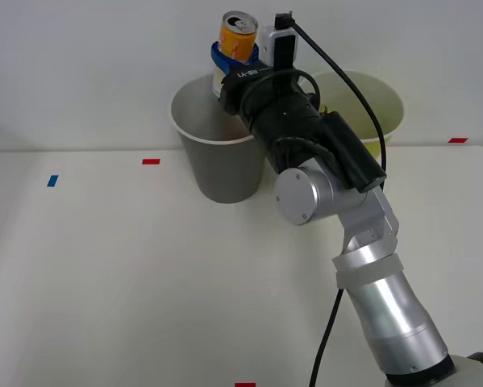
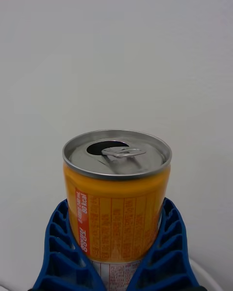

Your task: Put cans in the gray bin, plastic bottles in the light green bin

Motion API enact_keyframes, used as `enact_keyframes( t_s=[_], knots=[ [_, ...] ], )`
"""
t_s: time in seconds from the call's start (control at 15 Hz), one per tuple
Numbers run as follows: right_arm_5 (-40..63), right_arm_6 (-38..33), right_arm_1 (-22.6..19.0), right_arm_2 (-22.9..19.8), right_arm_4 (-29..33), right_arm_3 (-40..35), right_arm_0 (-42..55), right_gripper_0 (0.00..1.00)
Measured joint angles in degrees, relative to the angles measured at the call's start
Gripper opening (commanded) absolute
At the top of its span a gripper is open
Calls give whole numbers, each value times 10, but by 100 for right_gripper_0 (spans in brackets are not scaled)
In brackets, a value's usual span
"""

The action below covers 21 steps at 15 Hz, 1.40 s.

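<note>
An orange and white can (image 1: 239, 36) with a silver top and an opened pull tab is held upright in the air, above the far rim of the gray bin (image 1: 219, 165). My right gripper (image 1: 233, 60) is shut on the can, its blue ribbed fingers (image 2: 63, 252) wrapping the lower half of the can (image 2: 116, 199). The light green bin (image 1: 386, 113) stands just right of the gray one, largely hidden behind my arm. Part of a yellow-green plastic bottle is in view inside the light green bin.
The white table (image 1: 104, 274) carries small red tape marks (image 1: 151, 161) and a blue tape mark (image 1: 52, 181). A black cable (image 1: 338, 64) runs along my arm. A plain white wall rises behind the bins.
</note>
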Motion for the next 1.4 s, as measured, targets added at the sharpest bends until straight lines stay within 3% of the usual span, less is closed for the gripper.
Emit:
enact_keyframes(
  t_s=[0.2, 0.4, 0.53, 0.6, 0.67, 0.8, 0.87, 1.4],
  knots=[
    [0, 0, 0, -4, 0, 2, -2, 0],
    [0, 0, 0, -5, 0, 2, -3, 17],
    [0, -2, 0, -2, 0, 2, -3, 21],
    [0, -4, 0, -1, 0, 2, -3, 38],
    [0, -5, 0, 0, 0, 2, -3, 66],
    [0, -7, 0, 3, -2, 2, -3, 96],
    [0, -9, 0, 4, -3, 2, -3, 100],
    [0, -14, 0, 3, -5, 2, -3, 100]
  ],
)
